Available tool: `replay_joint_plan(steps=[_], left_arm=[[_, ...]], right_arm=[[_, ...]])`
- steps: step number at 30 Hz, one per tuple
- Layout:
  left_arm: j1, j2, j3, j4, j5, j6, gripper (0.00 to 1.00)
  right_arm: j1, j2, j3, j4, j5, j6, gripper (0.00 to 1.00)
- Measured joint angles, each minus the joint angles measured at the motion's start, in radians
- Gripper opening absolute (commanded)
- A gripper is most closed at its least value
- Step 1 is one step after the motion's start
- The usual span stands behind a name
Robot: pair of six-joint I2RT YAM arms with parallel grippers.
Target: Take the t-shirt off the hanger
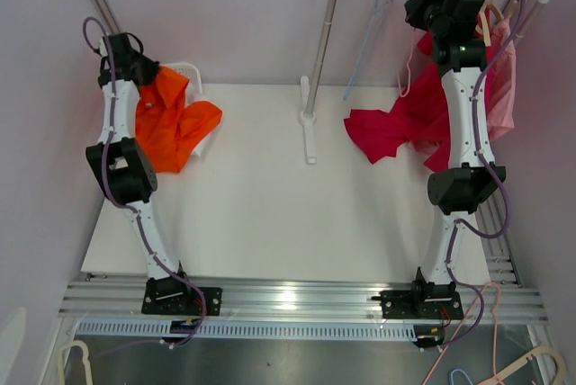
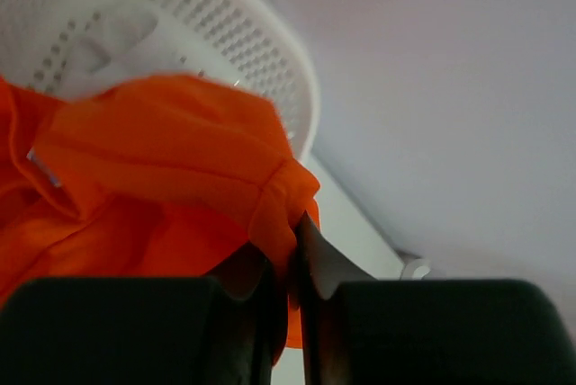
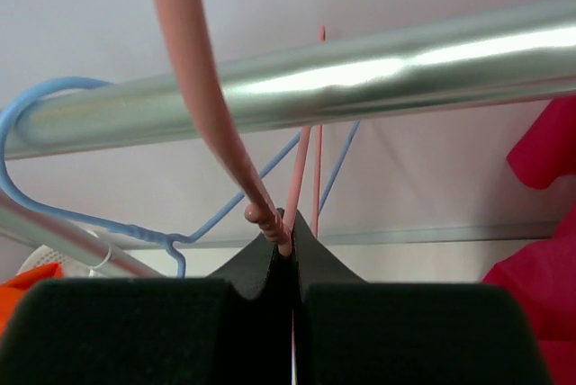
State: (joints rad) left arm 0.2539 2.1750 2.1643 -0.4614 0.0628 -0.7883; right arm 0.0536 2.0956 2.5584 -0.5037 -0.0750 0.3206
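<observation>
At my right jaws: shut tight, pinching the thin wire of a pink hanger (image 3: 193,70) just under the steel rail (image 3: 378,70).
At my left jaws: shut on a folded edge of the orange t-shirt (image 2: 162,169), with the white basket (image 2: 225,25) right behind it.
Orange t-shirt: bright and crumpled, draped from my left jaws down to the far left corner of the tabletop (image 1: 270,214).
Red t-shirt (image 1: 391,129): deep red and bunched, spilling from beneath my right arm (image 1: 463,106) onto the right side of the tabletop.
Hidden: my right arm covers the top of the red t-shirt, so I cannot tell whether it hangs on the pink hanger or lies free. Orange cloth covers most of the basket.
Cut off: the pink hanger runs out of the top of my right wrist view.
T-shirts: two, one orange and one red. A paler pink garment (image 1: 506,88) hangs at the rail's right end.
Hangers: one pink hanger and one blue hanger (image 3: 54,115) in my right wrist view. Pale ones crowd the rail's right end in the top view, too tangled to count.
Baskets: one.
</observation>
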Motion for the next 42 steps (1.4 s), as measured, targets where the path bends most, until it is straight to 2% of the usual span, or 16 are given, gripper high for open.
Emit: replay_joint_plan(steps=[4, 5, 7, 8, 9, 10, 11, 13, 14, 16, 17, 19, 25, 29, 33, 42], left_arm=[[0.006, 0.087, 0.008, -0.117, 0.048, -0.016, 0.15], [0.007, 0.103, 0.008, -0.143, 0.055, -0.017, 0.22], [0.01, 0.12, -0.003, -0.179, 0.072, -0.015, 0.3], [0.01, 0.12, -0.016, -0.192, 0.08, -0.014, 0.5], [0.011, 0.117, -0.026, -0.194, 0.088, -0.011, 0.61], [0.011, 0.116, -0.03, -0.195, 0.096, -0.008, 0.8], [0.011, 0.111, -0.031, -0.198, 0.104, -0.014, 0.99], [0.011, 0.098, -0.031, -0.208, 0.103, 0.0, 0.99], [0.009, 0.088, -0.022, -0.228, 0.097, 0.005, 1.0], [0.004, 0.068, 0.019, -0.266, 0.08, 0.028, 0.99], [0.002, 0.052, 0.037, -0.275, 0.07, 0.038, 0.99], [-0.006, -0.011, 0.045, -0.291, 0.044, 0.059, 1.0], [-0.066, -0.326, 0.009, -0.293, -0.011, 0.111, 1.0], [-0.157, -0.576, -0.108, -0.258, -0.046, 0.146, 0.99], [-0.307, -0.793, -0.29, -0.212, -0.099, 0.181, 1.0], [-0.673, -0.952, -0.541, -0.139, -0.212, 0.236, 0.99]], right_arm=[[-0.002, 0.002, -0.03, -0.002, -0.06, 0.02, 0.0], [-0.002, 0.005, -0.035, -0.004, -0.074, 0.024, 0.0], [-0.002, 0.007, -0.043, -0.014, -0.101, 0.027, 0.0], [-0.002, 0.008, -0.047, -0.021, -0.112, 0.027, 0.0], [-0.002, 0.008, -0.049, -0.027, -0.123, 0.027, 0.0], [-0.003, 0.008, -0.051, -0.032, -0.134, 0.027, 0.0], [-0.003, 0.008, -0.051, -0.038, -0.145, 0.027, 0.05], [-0.004, 0.008, -0.051, -0.049, -0.164, 0.027, 0.18], [-0.005, 0.008, -0.052, -0.053, -0.173, 0.028, 0.35], [-0.007, 0.005, -0.059, -0.056, -0.18, 0.03, 0.47], [-0.008, -0.002, -0.071, -0.056, -0.18, 0.029, 0.64], [-0.01, -0.022, -0.104, -0.064, -0.174, 0.022, 0.86], [-0.013, -0.093, -0.125, -0.123, -0.083, -0.006, 0.9], [-0.016, -0.21, -0.194, -0.136, 0.013, -0.047, 0.9], [-0.032, -0.303, -0.231, -0.135, 0.076, -0.079, 0.88], [-0.161, -0.292, -0.19, -0.189, 0.184, -0.111, 0.83]])
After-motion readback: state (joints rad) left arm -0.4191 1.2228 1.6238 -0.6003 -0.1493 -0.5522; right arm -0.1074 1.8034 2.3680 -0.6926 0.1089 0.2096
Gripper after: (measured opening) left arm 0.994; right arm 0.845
